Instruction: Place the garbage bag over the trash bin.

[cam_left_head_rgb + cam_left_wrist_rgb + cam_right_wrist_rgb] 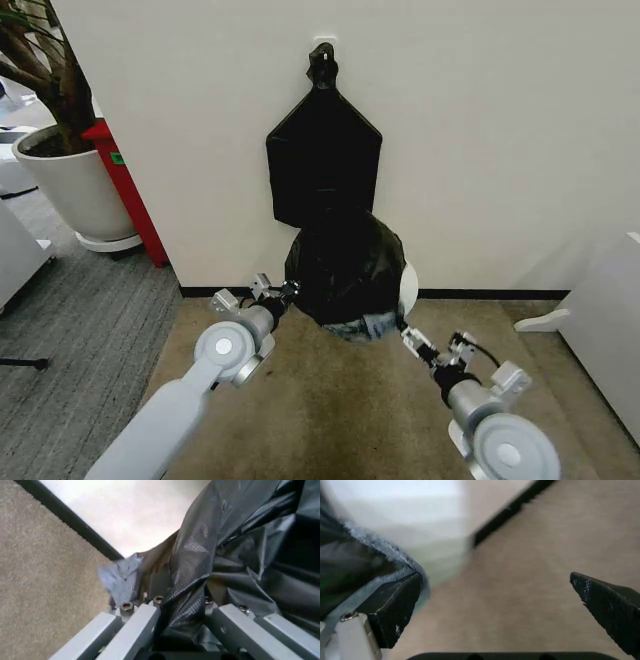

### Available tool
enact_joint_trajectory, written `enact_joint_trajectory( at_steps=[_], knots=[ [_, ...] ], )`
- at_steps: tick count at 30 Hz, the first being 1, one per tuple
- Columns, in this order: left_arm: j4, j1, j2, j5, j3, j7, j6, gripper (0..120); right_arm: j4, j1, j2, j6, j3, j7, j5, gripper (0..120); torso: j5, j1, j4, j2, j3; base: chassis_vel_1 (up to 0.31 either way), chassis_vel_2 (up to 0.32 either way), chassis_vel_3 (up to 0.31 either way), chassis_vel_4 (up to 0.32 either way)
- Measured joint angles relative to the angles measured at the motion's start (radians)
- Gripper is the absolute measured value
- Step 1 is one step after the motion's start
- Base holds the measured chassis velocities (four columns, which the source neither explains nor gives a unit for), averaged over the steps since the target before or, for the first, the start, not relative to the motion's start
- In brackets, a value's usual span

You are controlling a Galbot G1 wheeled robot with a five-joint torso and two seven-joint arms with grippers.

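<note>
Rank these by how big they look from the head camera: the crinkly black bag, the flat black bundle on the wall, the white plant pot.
1-2. The garbage bag and the flat black bundle look alike in size; I won't rank them.
3. The white plant pot, partly hidden by the red object and farther off, so its true size is unsure.

The garbage bag (345, 268) covers most of the trash bin (408, 288), whose cream side shows at the bag's right. The left gripper (287, 291) touches the bag's left edge; the right gripper (404, 330) sits just below the bin's exposed side.
</note>
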Motion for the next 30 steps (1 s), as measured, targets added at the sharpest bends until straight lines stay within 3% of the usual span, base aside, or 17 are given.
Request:
enact_joint_trajectory(
  at_steps=[7, 12, 16, 21, 27, 28, 30],
  knots=[
    [-0.037, 0.0, 0.007, -0.024, 0.004, -0.106, 0.03, 1, -0.054, -0.004, 0.01, 0.094, 0.011, -0.024, -0.068, 100, 0.0, 0.0, 0.0, 0.0, 0.0, 0.0, 0.0, 0.0, 0.0],
    [-0.046, -0.019, 0.007, -0.023, 0.01, -0.166, 0.044, 1, 0.034, -0.066, 0.018, 0.117, 0.015, -0.028, -0.086, 100, -0.0003, 0.0, -0.0002, 0.0, 0.0, 0.0, 0.0, 0.0, 0.0],
    [-0.044, -0.031, 0.016, 0.012, 0.006, -0.156, 0.05, 1, 0.088, -0.139, 0.0, 0.143, 0.019, -0.078, -0.144, 100, -0.0001, 0.0, -0.0001, 0.0, 0.0, 0.0, 0.0, 0.0, 0.0],
    [-0.008, -0.028, 0.028, 0.133, -0.008, -0.046, 0.036, 1, 0.167, -0.237, -0.056, 0.144, 0.076, -0.229, -0.102, 100, -0.0002, 0.0, -0.0004, 0.0, 0.0, 0.0, 0.0, 0.0, 0.0],
    [0.032, -0.006, 0.042, 0.29, -0.004, 0.128, 0.02, 1, 0.195, -0.223, -0.118, 0.134, 0.184, -0.334, 0.01, 100, 0.0, 0.0, 0.0, 0.0, 0.0, 0.0, 0.0, 0.0, 0.0],
    [0.045, -0.002, 0.045, 0.329, -0.002, 0.183, 0.01, 1, 0.195, -0.2, -0.148, 0.109, 0.248, -0.384, 0.058, 100, -0.0001, 0.0, -0.0001, 0.0, 0.0, 0.0, 0.0, 0.0, 0.0],
    [0.045, -0.002, 0.045, 0.329, -0.002, 0.183, 0.01, 1, 0.195, -0.2, -0.148, 0.109, 0.248, -0.384, 0.058, 100, -0.0001, 0.0, -0.0001, 0.0, 0.0, 0.0, 0.0, 0.0, 0.0]
  ],
)
